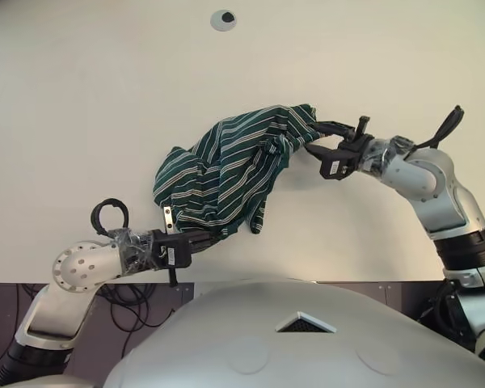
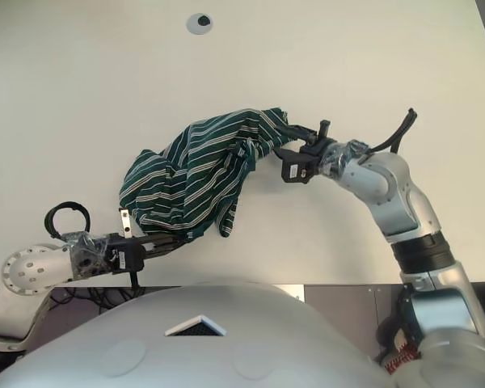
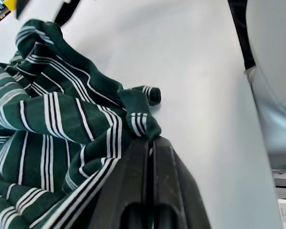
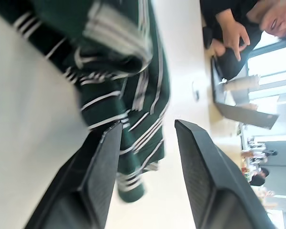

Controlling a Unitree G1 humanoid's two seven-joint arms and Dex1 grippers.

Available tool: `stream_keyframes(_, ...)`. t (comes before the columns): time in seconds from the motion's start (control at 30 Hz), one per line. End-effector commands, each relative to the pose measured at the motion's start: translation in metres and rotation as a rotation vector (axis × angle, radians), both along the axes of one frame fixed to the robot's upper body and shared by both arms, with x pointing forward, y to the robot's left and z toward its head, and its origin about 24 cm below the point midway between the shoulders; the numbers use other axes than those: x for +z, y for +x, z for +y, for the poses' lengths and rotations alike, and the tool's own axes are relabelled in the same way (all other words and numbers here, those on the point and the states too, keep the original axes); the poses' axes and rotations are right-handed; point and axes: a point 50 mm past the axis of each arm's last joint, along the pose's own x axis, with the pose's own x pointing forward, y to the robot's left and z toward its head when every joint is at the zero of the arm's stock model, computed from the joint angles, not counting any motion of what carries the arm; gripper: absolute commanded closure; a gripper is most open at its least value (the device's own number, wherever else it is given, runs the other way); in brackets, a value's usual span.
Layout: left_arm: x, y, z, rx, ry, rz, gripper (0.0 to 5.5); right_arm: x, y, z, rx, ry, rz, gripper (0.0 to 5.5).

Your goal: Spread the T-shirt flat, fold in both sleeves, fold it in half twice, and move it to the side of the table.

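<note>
Crumpled T-shirt (image 1: 226, 174) on table (image 1: 105, 81), left pincer (image 1: 217, 234) — clamped

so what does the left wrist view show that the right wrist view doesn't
Left wrist view: the left gripper, its fingers pressed together on a bunched fold of the T-shirt. Right wrist view: the right gripper, its fingers apart, with striped cloth lying between them. Both: the dark green, white-striped T-shirt, crumpled on the white table.

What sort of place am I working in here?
Likely an office or lab workspace: a white table with a round cable grommet, and large bright windows in the right wrist view.
</note>
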Motion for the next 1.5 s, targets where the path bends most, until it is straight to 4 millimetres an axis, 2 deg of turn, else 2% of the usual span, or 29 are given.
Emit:
stream_keyframes(0.03,-0.004,0.006,-0.001,-0.014,0.027,-0.018,5.50,0.015,-0.001,0.018,0.128,-0.040,-0.053,3.49)
stream_keyframes(0.1,-0.005,0.008,-0.003,-0.017,0.026,-0.022,5.50,0.014,-0.004,0.021,0.183,-0.102,-0.062,3.49)
stream_keyframes(0.27,-0.006,0.011,-0.009,-0.024,0.012,-0.038,5.50,0.002,-0.010,0.009,0.270,-0.337,-0.110,3.49)
stream_keyframes(0.37,-0.008,0.012,-0.013,-0.028,0.000,-0.040,5.50,0.006,-0.007,0.013,0.299,-0.327,-0.191,3.49)
stream_keyframes(0.5,-0.009,0.012,-0.018,-0.041,-0.012,-0.040,5.50,0.005,0.000,0.004,0.306,-0.393,-0.261,3.49)
stream_keyframes(0.97,-0.011,0.013,-0.027,-0.058,-0.038,-0.037,5.50,-0.007,-0.002,0.022,0.440,-0.412,-0.262,3.49)
stream_keyframes(1.27,-0.013,0.017,-0.027,-0.055,-0.042,-0.040,5.50,-0.008,-0.002,0.019,0.426,-0.418,-0.236,4.81)
stream_keyframes(1.4,-0.008,0.025,-0.021,-0.042,-0.044,-0.064,5.50,-0.006,0.004,0.018,0.300,-0.289,-0.185,5.47)
stream_keyframes(1.5,0.016,0.040,-0.012,0.025,-0.139,-0.126,5.50,0.011,0.009,0.008,0.114,-0.068,-0.072,5.47)
